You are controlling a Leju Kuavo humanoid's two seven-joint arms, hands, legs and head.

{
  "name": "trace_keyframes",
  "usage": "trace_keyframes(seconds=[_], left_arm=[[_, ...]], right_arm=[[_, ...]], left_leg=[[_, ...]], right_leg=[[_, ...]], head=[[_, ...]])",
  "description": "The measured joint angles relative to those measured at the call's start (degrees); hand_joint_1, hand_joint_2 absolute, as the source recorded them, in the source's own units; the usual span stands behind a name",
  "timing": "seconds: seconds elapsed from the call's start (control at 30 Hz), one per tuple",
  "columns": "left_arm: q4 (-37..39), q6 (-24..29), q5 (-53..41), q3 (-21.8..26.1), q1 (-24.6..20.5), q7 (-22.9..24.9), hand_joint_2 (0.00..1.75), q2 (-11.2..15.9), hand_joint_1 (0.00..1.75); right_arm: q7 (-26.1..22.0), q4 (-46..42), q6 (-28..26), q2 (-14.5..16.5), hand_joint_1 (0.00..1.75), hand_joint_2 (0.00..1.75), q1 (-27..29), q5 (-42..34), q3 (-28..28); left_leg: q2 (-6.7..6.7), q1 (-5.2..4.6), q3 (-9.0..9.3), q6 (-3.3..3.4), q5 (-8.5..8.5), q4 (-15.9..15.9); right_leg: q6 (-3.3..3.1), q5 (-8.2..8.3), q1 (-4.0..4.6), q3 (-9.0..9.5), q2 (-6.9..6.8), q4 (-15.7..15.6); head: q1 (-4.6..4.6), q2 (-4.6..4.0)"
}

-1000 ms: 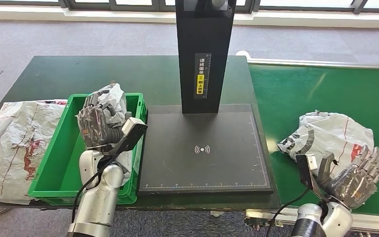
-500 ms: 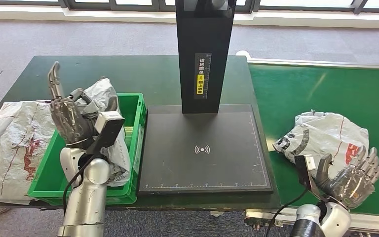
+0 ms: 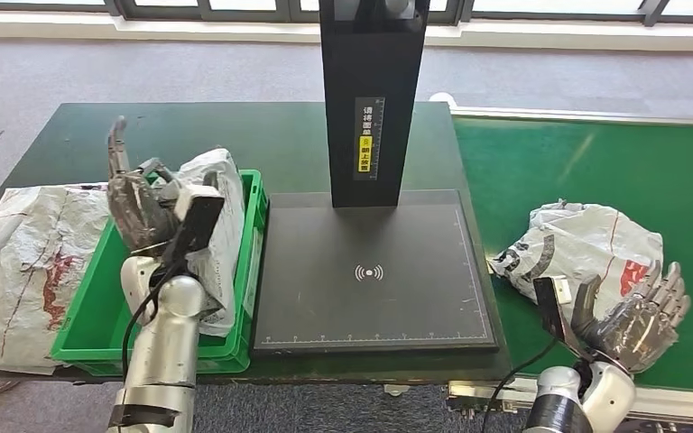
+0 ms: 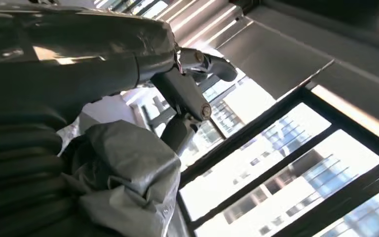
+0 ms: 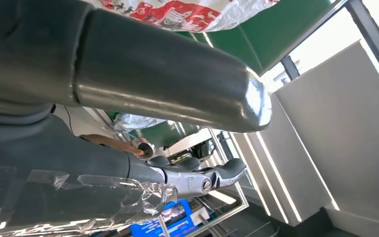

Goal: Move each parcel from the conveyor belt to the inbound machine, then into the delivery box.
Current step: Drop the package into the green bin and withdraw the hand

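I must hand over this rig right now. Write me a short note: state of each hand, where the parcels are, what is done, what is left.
Left hand: over the green plastic delivery box, fingers apart, against the white crumpled plastic parcel in the box; whether it grips it I cannot tell.
Right hand: open, holds nothing, at the near edge of the green conveyor belt, beside the white and red plastic parcel.
Black inbound machine plate: bare.
A large white and red bag lies on the dark green table, left of the box.
Done: one parcel in the box.
Left: belt parcel to the machine, then the box.
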Motion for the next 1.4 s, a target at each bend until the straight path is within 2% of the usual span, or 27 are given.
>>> trace_keyframes(seconds=[0.03, 0.07, 0.13, 0.27, 0.3, 0.33, 0.43, 0.57, 0.73, 0.83, 0.93, 1.03, 1.17, 1.4], left_arm=[[0.82, -0.67, 3.23, 1.47, -0.52, -2.69, 1.75, 0.14, 0.00], [2.45, -1.79, 4.05, 2.62, -1.42, -3.03, 1.75, 0.50, 0.00], [7.23, -2.87, -1.62, 4.01, -3.74, 2.64, 1.75, 1.72, 0.00], [15.00, -3.61, -22.16, 6.02, -8.34, 15.05, 1.75, 3.56, 0.00], [16.41, -4.01, -26.31, 6.45, -9.25, 17.05, 1.75, 3.98, 0.00], [17.00, -3.56, -28.07, 7.14, -9.85, 17.10, 1.75, 4.13, 0.00], [17.25, -1.76, -25.08, 9.82, -11.21, 10.84, 1.75, 3.76, 0.00], [15.89, -0.91, -14.03, 12.14, -11.42, 2.14, 1.75, 2.91, 0.00], [14.92, -0.68, -12.02, 13.73, -11.15, 0.64, 1.75, 2.33, 0.00], [12.58, 0.63, -4.02, 14.27, -10.72, -4.99, 1.75, 1.80, 0.00], [11.96, 0.95, -1.25, 14.46, -10.37, -5.01, 1.75, 1.82, 0.00], [10.02, 0.96, 1.52, 14.75, -9.62, -7.41, 1.75, 1.46, 0.00], [9.60, 0.85, -2.03, 14.81, -8.76, -3.43, 1.75, 1.46, 0.00], [9.59, 0.83, -2.80, 14.81, -8.28, -2.82, 1.75, 1.48, 0.00]], right_arm=[[0.24, 0.05, 0.00, -0.03, 0.00, 0.00, 0.06, 0.10, 0.14], [0.56, 0.09, 0.00, -0.10, 0.00, 0.00, 0.14, 0.21, 0.25], [1.05, 0.27, 0.00, -0.27, 0.00, 0.00, 0.15, 0.29, 0.72], [1.99, 0.85, 0.00, -0.50, 0.00, 0.00, 0.02, 0.64, 2.35], [2.23, 0.92, 0.00, -0.55, 0.00, 0.00, 0.01, 0.74, 2.72], [2.40, 0.99, 0.00, -0.60, 0.00, 0.00, 0.01, 0.84, 3.12], [2.99, 1.11, 0.00, -0.72, 0.00, 0.00, 0.06, 1.09, 3.93], [3.06, 1.27, 0.00, -0.81, 0.00, 0.00, 0.14, 1.14, 4.19], [2.71, 1.49, 0.00, -0.90, 0.00, 0.00, 0.16, 1.12, 4.20], [2.37, 1.58, 0.00, -0.92, 0.00, 0.00, 0.18, 1.27, 4.20], [2.28, 1.62, 0.00, -0.93, 0.00, 0.00, 0.24, 1.44, 4.20], [2.32, 1.69, 0.00, -0.95, 0.00, 0.00, 0.30, 1.48, 4.20], [2.69, 1.73, 0.00, -0.95, 0.00, 0.00, 0.33, 1.54, 4.20], [2.73, 1.73, 0.00, -0.95, 0.00, 0.00, 0.37, 1.56, 4.20]], left_leg=[[0.05, 0.00, 0.04, -0.01, -0.01, 0.01], [0.02, 0.00, 0.06, 0.00, 0.00, 0.01], [-0.18, 0.02, -0.01, -0.04, 0.06, -0.01], [-0.17, 0.06, -0.06, -0.13, 0.14, -0.04], [-0.17, 0.06, -0.06, -0.14, 0.15, -0.04], [-0.14, 0.07, -0.07, -0.15, 0.16, -0.04], [-0.06, 0.05, -0.07, -0.16, 0.14, -0.02], [-0.06, 0.05, -0.10, -0.16, 0.12, -0.02], [-0.07, 0.06, -0.12, -0.16, 0.12, -0.03], [-0.04, 0.05, -0.12, -0.16, 0.12, -0.03], [-0.05, 0.04, -0.11, -0.16, 0.13, -0.03], [-0.06, 0.06, -0.12, -0.16, 0.13, -0.03], [-0.05, 0.05, -0.12, -0.16, 0.13, -0.03], [-0.05, 0.05, -0.12, -0.16, 0.13, -0.03]], right_leg=[[0.00, 0.00, 0.00, 0.00, 0.07, 0.00], [0.01, -0.02, 0.01, 0.01, 0.05, 0.00], [0.00, -0.05, 0.05, 0.04, -0.14, 0.01], [-0.09, 0.02, 0.06, -0.04, -0.17, 0.03], [-0.10, 0.03, 0.06, -0.04, -0.15, 0.04], [-0.11, 0.04, 0.07, -0.06, -0.13, 0.06], [-0.13, 0.06, 0.05, -0.11, -0.02, 0.07], [-0.13, 0.05, 0.05, -0.12, -0.01, 0.06], [-0.13, 0.04, 0.06, -0.14, -0.02, 0.06], [-0.13, 0.05, 0.05, -0.16, 0.02, 0.06], [-0.13, 0.05, 0.06, -0.14, 0.02, 0.06], [-0.13, 0.05, 0.06, -0.15, 0.01, 0.06], [-0.13, 0.05, 0.05, -0.16, 0.01, 0.06], [-0.13, 0.05, 0.05, -0.16, 0.01, 0.06]], head=[[-0.01, 0.00], [-0.01, 0.01], [-0.01, 0.00], [-0.01, 0.00], [-0.01, 0.01], [-0.01, 0.00], [-0.01, 0.00], [-0.01, 0.00], [-0.01, -0.01], [0.00, 0.00], [-0.01, 0.00], [-0.02, -0.01], [-0.01, 0.01], [-0.02, 0.00]])
